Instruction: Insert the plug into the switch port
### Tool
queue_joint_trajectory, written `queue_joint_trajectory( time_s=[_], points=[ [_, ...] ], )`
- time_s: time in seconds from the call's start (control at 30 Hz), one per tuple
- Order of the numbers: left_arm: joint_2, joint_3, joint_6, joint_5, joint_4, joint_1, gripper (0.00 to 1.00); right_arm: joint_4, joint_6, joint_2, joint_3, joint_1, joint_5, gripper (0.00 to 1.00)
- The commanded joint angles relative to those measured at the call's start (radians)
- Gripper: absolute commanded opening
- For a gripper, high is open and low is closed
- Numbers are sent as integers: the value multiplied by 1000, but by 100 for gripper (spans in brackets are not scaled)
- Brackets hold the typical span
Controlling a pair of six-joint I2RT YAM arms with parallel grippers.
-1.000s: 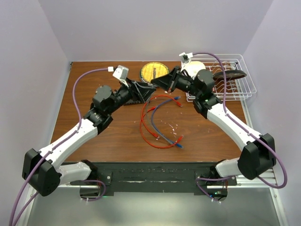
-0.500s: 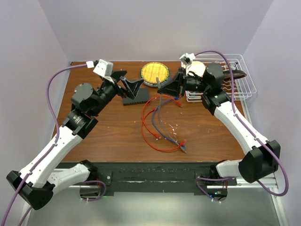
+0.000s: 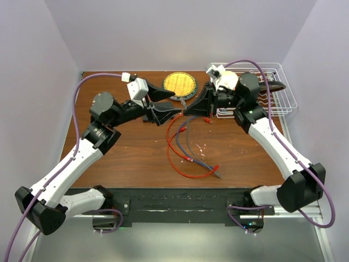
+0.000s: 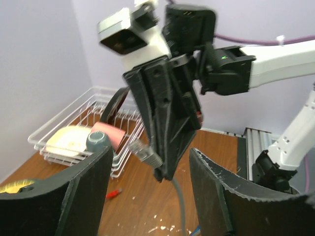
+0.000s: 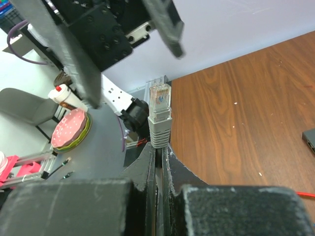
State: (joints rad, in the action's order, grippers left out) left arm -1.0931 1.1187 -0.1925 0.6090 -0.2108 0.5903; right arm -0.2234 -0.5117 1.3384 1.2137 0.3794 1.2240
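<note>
The grey plug (image 5: 160, 110) is clamped between the closed fingers of the right gripper (image 5: 158, 151) and held above the tabletop (image 3: 125, 158). The left gripper (image 3: 172, 105) is spread open and empty, faced toward the plug. The switch (image 5: 309, 139) is seen flat on the tabletop, apart from the plug.

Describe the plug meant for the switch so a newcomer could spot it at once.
From the wire rack at the table's far right, follow the arm to the right gripper. The grey-booted plug sticks out of its shut grip, the only cable end off the table.
</note>
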Motion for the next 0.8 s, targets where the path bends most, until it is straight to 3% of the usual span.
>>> queue_joint_trajectory(
  time_s=[0.0,0.37,0.6,0.7,0.77],
  points=[
    [-10,3,-22,117,-157,0,67,-7,-5,-42,21,6,31,0],
    [-178,82,-116,179,-216,2,60,-8,-8,-56,17,13,34,0],
    [-220,89,-196,215,-334,0,31,2,4,-65,-2,16,23,0],
    [-212,79,-229,207,-363,0,6,21,21,-67,-9,16,12,0],
    [-211,78,-255,189,-369,0,0,44,39,-65,0,16,-18,0]
  ],
)
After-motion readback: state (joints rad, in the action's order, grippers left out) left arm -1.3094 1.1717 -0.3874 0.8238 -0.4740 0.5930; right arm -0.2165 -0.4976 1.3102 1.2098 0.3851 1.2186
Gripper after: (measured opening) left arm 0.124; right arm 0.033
